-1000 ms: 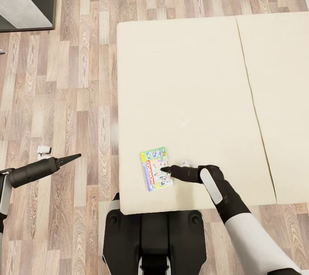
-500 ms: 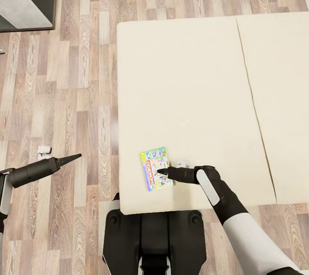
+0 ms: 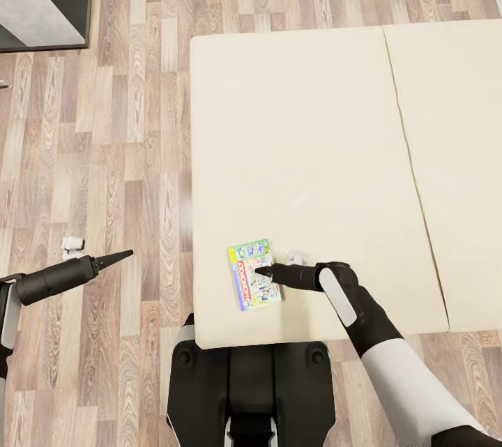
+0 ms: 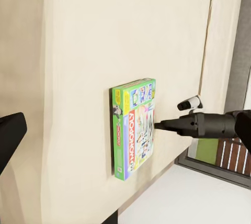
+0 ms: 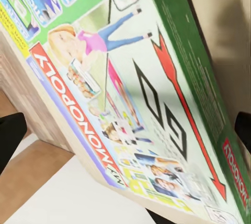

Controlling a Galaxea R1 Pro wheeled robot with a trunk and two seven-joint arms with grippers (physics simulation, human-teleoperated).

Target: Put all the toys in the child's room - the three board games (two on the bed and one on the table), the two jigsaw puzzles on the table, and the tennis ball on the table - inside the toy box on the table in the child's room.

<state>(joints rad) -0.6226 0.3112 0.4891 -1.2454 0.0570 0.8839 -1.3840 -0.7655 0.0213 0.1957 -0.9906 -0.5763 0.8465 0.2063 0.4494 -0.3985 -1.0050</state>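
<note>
Flat white-and-green "Monopoly" board game (image 3: pixel 254 275) on the beige bed (image 3: pixel 307 126) — right end effector (image 3: pixel 261 271) over it, grip indiscernible.

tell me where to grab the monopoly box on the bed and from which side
Grip the Monopoly box across its thin edges, coming in low from the bed's near edge. It lies flat on the sheet close to that edge, so its face offers nothing to pinch; a finger probably has to slide under a side. The right gripper sits over its face.

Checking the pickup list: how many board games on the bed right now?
1. A Monopoly box lies flat near the bed's front-left corner, under the right gripper. The rest of the bed runs out of frame.
</note>
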